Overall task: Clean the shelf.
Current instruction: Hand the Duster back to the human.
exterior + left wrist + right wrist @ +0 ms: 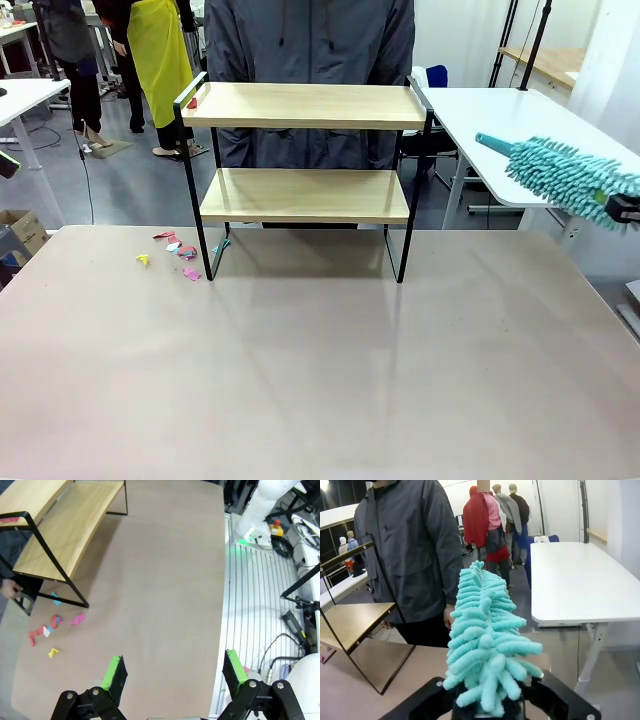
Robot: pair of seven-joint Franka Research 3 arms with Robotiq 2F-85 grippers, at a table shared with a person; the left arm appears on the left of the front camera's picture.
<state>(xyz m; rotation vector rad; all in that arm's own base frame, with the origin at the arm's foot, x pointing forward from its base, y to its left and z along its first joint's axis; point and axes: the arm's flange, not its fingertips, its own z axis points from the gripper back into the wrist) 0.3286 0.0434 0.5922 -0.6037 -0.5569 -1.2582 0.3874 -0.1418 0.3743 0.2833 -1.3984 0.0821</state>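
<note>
Mostly done: shelf (305, 105) boards near bare, scraps (175, 252) on worktop (320, 370); right pincer (490, 707) clamps duster (485, 645) off to side, left pincer (172, 672) wide, empty.

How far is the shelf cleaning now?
Done: paper scraps lie on the table beside the shelf, whose lower board looks bare. In hand: the right gripper is shut on the teal duster, off the shelf's right. Left: a red bit on the top board. The left gripper is open.

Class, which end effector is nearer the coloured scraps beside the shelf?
Left. The left end effector hovers open near the coloured scraps; the right end effector, gripping the duster, is beyond the shelf.
</note>
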